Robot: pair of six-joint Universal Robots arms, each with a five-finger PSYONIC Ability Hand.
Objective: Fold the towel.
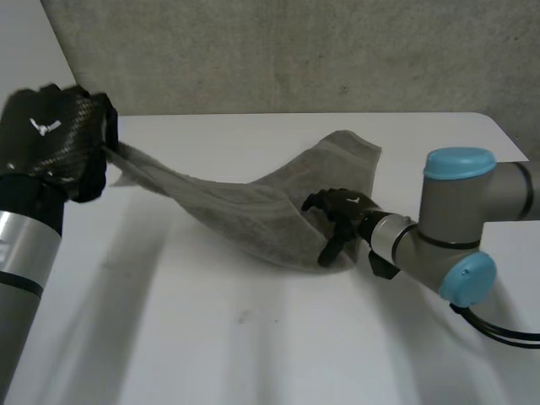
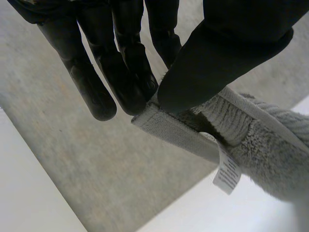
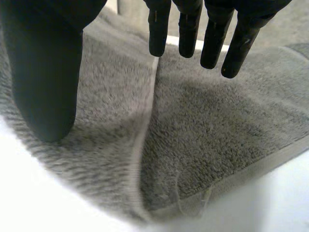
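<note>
A grey towel [image 1: 253,207] stretches from the raised left hand down to the table in front of the right hand. My left hand [image 1: 59,135] is lifted at the table's left and pinches one corner of the towel [image 2: 169,125] between thumb and fingers; a white label [image 2: 227,176] hangs from the hem near that corner. My right hand [image 1: 337,215] rests low over the towel's right part with fingers [image 3: 212,43] straight and spread above the cloth [image 3: 207,130], thumb [image 3: 46,92] apart from them, holding nothing. A hem runs under its palm.
The white table [image 1: 253,337] has bare room in front of the towel and at the far right. A grey wall [image 1: 295,51] rises behind the table's back edge. The right arm's elbow [image 1: 460,219] sits over the table's right side.
</note>
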